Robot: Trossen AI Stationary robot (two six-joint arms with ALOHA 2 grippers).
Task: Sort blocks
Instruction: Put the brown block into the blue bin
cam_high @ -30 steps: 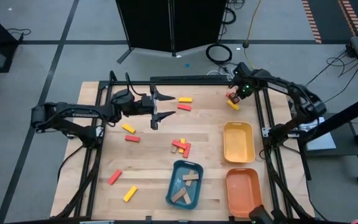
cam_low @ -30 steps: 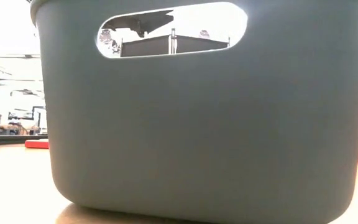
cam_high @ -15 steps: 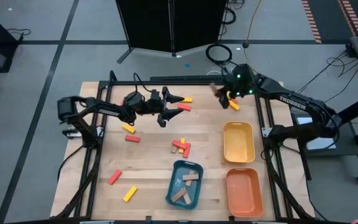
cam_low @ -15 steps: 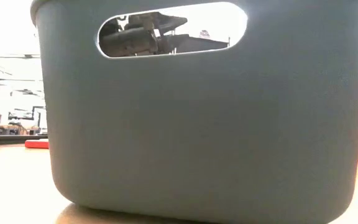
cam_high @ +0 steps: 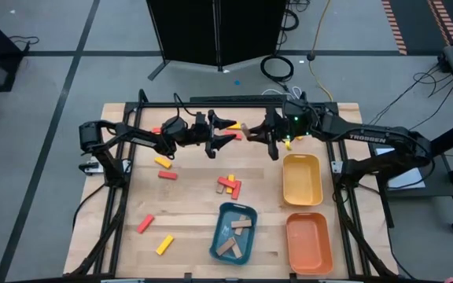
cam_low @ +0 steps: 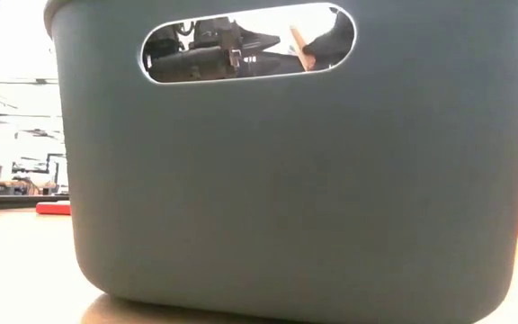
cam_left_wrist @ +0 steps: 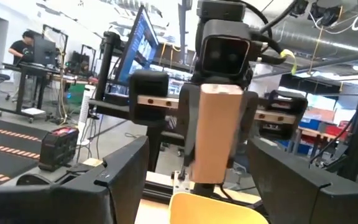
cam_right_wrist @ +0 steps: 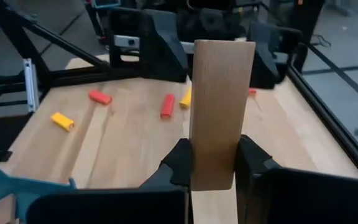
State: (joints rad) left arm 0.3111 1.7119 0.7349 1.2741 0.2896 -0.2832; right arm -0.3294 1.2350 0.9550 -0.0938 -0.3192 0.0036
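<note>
High view: left gripper (cam_high: 228, 130) and right gripper (cam_high: 256, 132) face each other at upper centre; loose blocks (cam_high: 229, 185) lie mid-frame, tan ones in the blue tray (cam_high: 218, 237) at bottom centre.

Low view: tray wall fills the frame.

Left wrist view: left fingers (cam_left_wrist: 114, 171) spread, nothing between.

Right wrist view: right gripper (cam_right_wrist: 214, 163) clamps the tan block (cam_right_wrist: 219, 109), standing at centre.

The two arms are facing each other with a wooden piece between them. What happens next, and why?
Probably a handover. The right gripper is shut on a tan block and holds it out toward the left gripper, whose fingers are spread open facing it. The right gripper would likely bring the block's free end between the left fingers and let go as the left closes.
</note>
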